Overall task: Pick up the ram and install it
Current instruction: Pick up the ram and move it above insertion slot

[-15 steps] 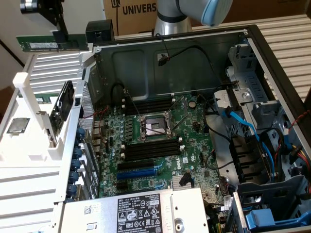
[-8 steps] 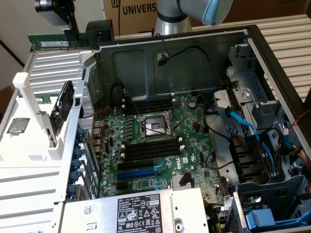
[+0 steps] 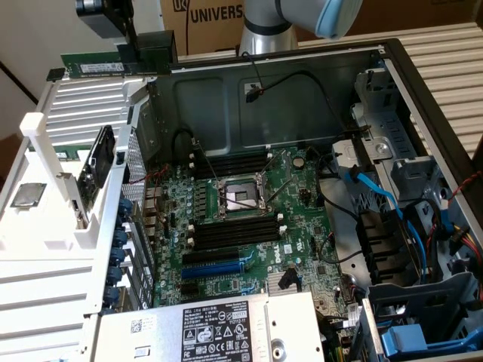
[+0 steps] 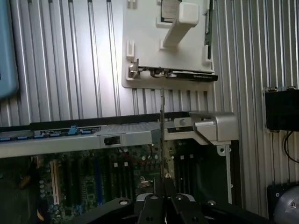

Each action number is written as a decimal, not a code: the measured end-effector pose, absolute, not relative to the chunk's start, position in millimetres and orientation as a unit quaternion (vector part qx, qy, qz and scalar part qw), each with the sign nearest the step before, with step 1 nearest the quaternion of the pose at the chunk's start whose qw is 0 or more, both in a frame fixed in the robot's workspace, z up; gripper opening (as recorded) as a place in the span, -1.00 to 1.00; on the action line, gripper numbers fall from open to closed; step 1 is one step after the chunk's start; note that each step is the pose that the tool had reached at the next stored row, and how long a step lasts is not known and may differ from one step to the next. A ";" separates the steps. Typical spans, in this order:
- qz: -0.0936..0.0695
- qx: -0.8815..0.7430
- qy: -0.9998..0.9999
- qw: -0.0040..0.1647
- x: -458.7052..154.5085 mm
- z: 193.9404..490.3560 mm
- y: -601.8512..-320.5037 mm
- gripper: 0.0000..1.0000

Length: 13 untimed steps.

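Note:
The ram [image 3: 94,66] is a long green stick with a pale label. It hangs level in the air above the upper left corner of the open computer case [image 3: 392,83], in the exterior view's upper left. My gripper [image 3: 147,56] is shut on the middle of the stick. In the wrist view the ram [image 4: 162,130] shows edge-on as a thin line running out from my gripper [image 4: 164,186], over the case wall and the motherboard [image 4: 93,182]. The black memory slots [image 3: 230,162] and a second bank [image 3: 234,230] lie well below, on either side of the processor socket [image 3: 241,197].
A white parts holder [image 3: 45,226] with a processor chip [image 3: 26,194] stands outside the case at the exterior view's left. A blue slot [image 3: 219,265], the power supply [image 3: 219,328], loose black and blue cables [image 3: 377,196] and drive bays [image 3: 423,302] crowd the case.

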State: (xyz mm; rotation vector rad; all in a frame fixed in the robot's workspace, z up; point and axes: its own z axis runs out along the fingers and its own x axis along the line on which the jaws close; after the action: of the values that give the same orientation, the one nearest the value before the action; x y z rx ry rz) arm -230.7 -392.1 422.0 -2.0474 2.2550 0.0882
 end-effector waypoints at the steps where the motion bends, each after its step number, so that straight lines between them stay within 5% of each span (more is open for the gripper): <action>1: 0.027 -0.671 0.739 0.047 -227.8 421.8 -392.1 -0.76; 13: 0.001 -0.673 0.739 0.036 -164.8 412.1 -392.0 -0.76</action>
State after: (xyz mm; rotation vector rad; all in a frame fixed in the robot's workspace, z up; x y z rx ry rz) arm -164.8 -392.0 412.1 -2.0681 2.2696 0.0041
